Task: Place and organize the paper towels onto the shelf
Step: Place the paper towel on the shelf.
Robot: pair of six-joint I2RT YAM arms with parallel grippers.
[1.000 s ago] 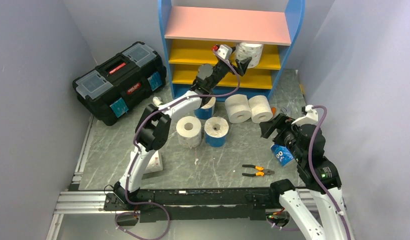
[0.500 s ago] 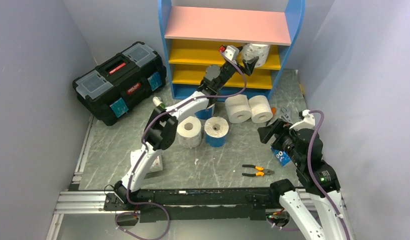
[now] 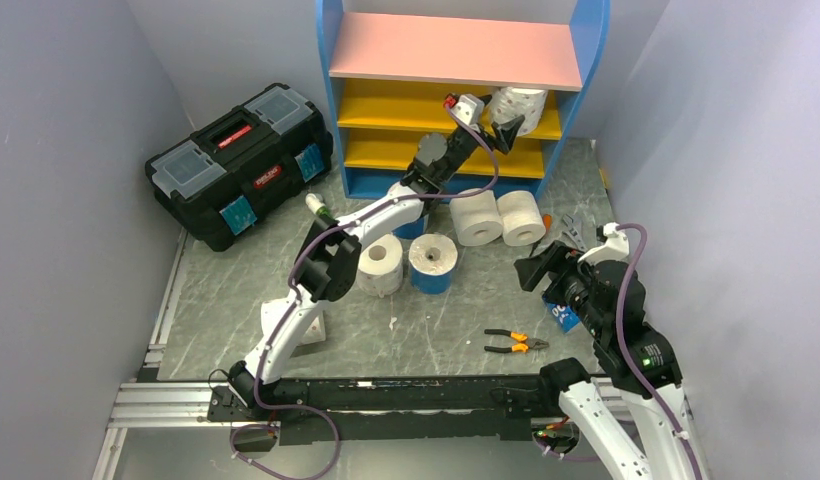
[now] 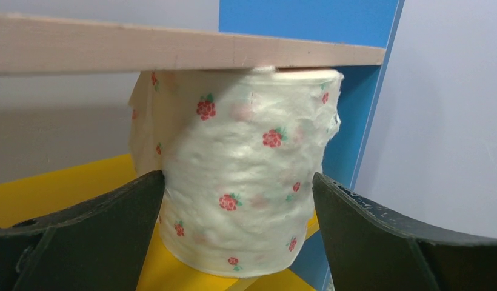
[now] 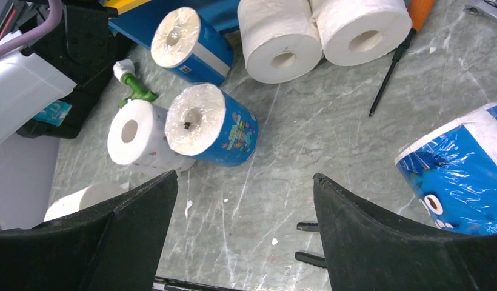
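Paper towels, shelf and grippers. The roll at the shelf [image 3: 456, 50] was white with small red-pink flower prints [image 4: 246, 170], soft and rumpled at its upper edge, with a loose flap of sheet at its left. It stood upright on the upper yellow board [image 4: 64, 188], at the right end beside the blue side post, and in the left wrist view its top reached the underside of the pink board [image 4: 173, 51]. The other rolls were on the floor: two plain white ones [image 5: 282, 42] lying touching side by side, a blue-wrapped roll [image 5: 213, 124] touching a dotted white roll [image 5: 140, 136], a second blue-wrapped roll [image 5: 191, 42] near the shelf base, and a third [image 5: 458, 176] beside my right arm. The black toolbox [image 3: 236, 160] stood with its lid down, left of the shelf. My left gripper [image 3: 498, 125] was spread wide, one finger on each side of the flowered roll and close against it; I could not tell whether they touched it. My right gripper [image 5: 245, 179] hung over the floor with its jaws wide apart, holding nothing. Pliers [image 3: 511, 343] lay near it.
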